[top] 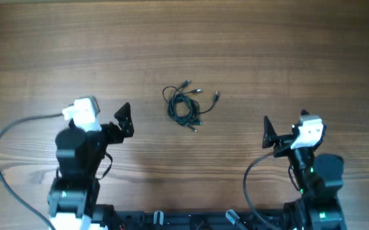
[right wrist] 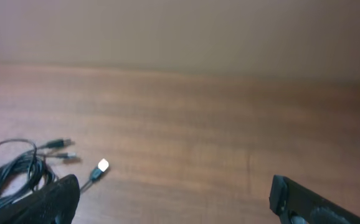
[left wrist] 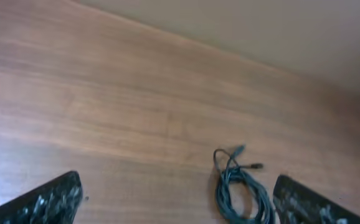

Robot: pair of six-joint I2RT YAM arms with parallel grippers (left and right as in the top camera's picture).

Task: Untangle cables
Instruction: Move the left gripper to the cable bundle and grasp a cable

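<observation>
A small tangled bundle of thin black cables lies in the middle of the wooden table, with several plug ends sticking out. It also shows in the left wrist view and at the left edge of the right wrist view, where one shiny plug lies apart. My left gripper is open and empty, to the left of the bundle. My right gripper is open and empty, to the right of the bundle and nearer the front. Neither touches the cables.
The wooden table stretches all around. Thick black arm wires loop at the left and near the right arm base.
</observation>
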